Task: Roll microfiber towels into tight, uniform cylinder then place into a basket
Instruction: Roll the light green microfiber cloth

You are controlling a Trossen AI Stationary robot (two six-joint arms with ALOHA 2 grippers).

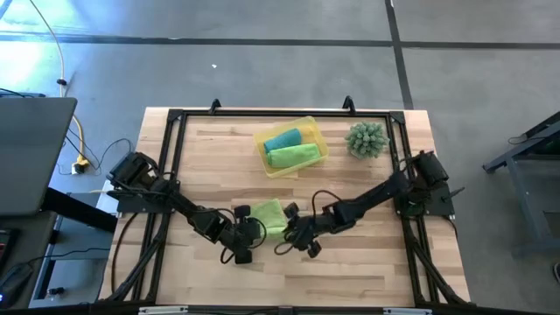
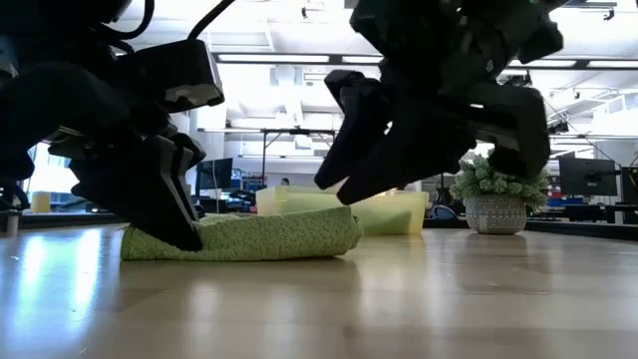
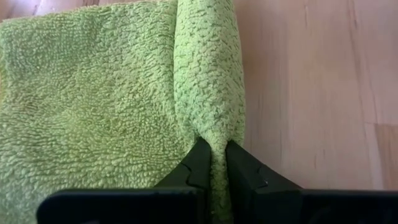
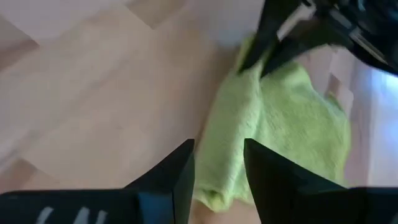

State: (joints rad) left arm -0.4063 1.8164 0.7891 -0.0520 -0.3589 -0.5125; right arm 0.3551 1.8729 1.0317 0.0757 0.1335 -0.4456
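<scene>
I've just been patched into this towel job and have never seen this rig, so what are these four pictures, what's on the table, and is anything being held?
Two dark robot arms work at a wooden table. One picture looks straight down, one looks level across the tabletop, and one comes from a camera on each wrist. A yellow basket at the far side already holds a teal rolled towel and a green rolled towel; a spiky plant stands beside it. Near the front lies the third lime-green towel, partly rolled. The left gripper is pinched shut on its rolled edge. The right gripper is open just above the towel's other end, holding nothing.
</scene>
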